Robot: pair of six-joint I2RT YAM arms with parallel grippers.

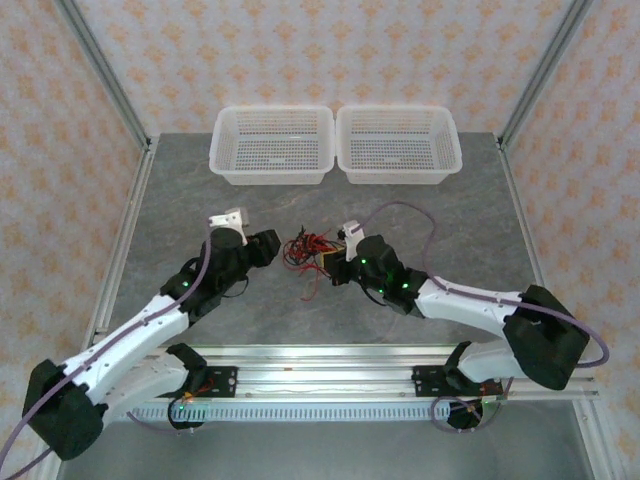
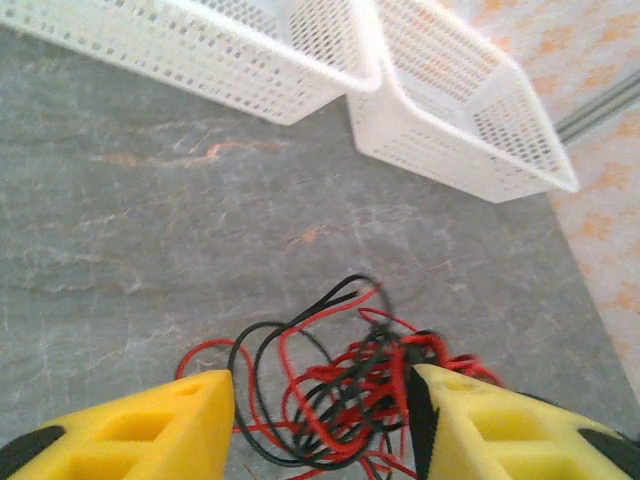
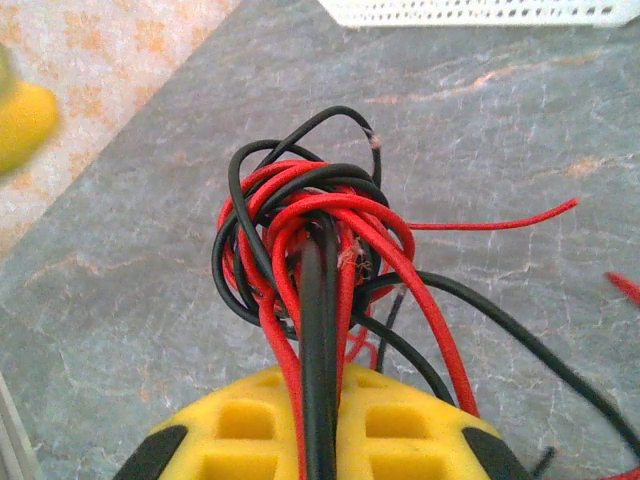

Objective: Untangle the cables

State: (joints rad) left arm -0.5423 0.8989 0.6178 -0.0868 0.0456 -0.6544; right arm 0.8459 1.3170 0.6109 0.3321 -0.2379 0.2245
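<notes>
The right gripper (image 3: 320,388) pinches the cables (image 3: 300,240); the left gripper (image 2: 318,400), spread, is just short of them, apparently without contact; bare table (image 1: 190,205) beyond.

This is a robotics lab test cell: a grey stone-look tabletop (image 1: 180,200) boxed in by aluminium frame posts (image 1: 103,75) and patterned wall panels (image 1: 300,50). Along the bottom of the top view, two robot arms (image 1: 150,320) are bolted to an aluminium rail (image 1: 320,362); two white mesh baskets (image 1: 272,145) sit at upper centre.
</notes>
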